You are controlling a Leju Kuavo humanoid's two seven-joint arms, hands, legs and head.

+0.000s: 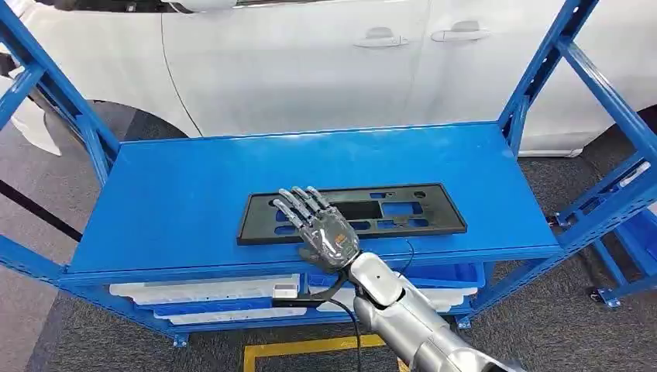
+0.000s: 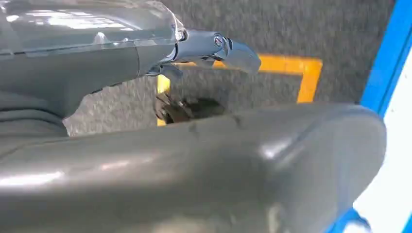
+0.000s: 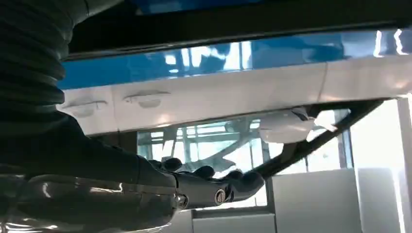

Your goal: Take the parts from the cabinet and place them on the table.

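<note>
While the right hand [image 1: 325, 232] lies flat, fingers spread, holding nothing, on the black plate frame [image 1: 403, 211] at frame centre, lifting hasn't started. Left hand [image 2: 214, 48]: state unclear.

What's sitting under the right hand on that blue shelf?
A flat black plastic panel with cut-outs lies on the blue shelf. The right hand, fingers spread, lies over its left part; whether palm or fingers touch it is hidden by the hand itself.

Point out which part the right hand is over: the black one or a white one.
The black plate on the blue top shelf. The right hand lies over its left end; the white parts sit one shelf below.
</note>
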